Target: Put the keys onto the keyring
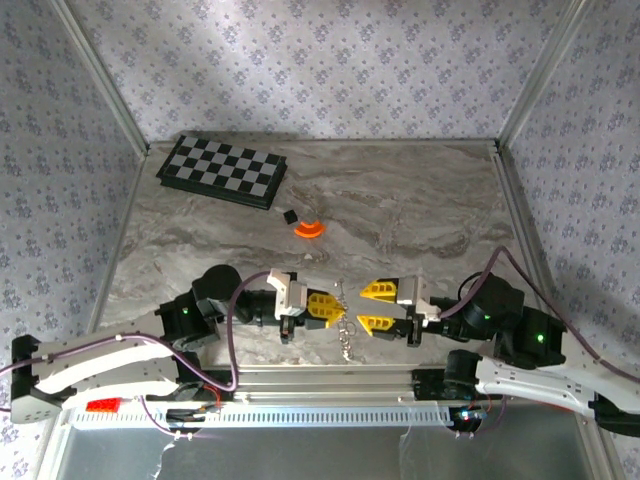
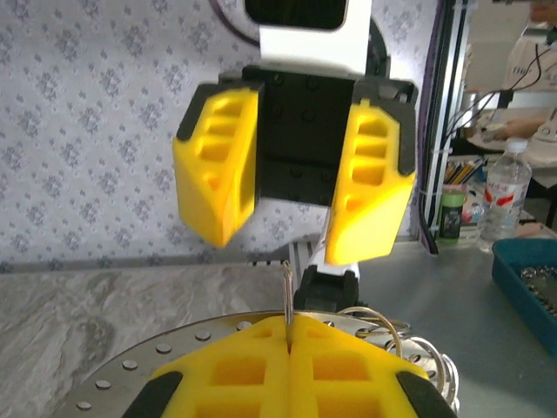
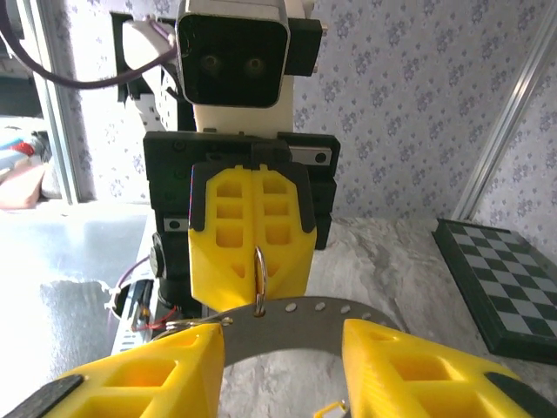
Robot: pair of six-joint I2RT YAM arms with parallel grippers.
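Silvery keyring (image 1: 343, 318), long axis fore-aft

Left arm (image 1: 100, 365): raised well above the table along the near edge, elbow bent, forearm reaching right toward the table's middle.
Left gripper (image 1: 325, 308): yellow fingers pressed flat together, tips pointing right; a thin wire loop of the keyring (image 3: 258, 266) is pinched in the seam between them.
Right arm (image 1: 540, 378): mirrors the left, elbow bent, forearm reaching left.
Right gripper (image 1: 377, 308): yellow fingers partly open, one on the far side and one on the near side, tips pointing left.
Relation: the two grippers face each other tip to tip at about the same height, near but apart.
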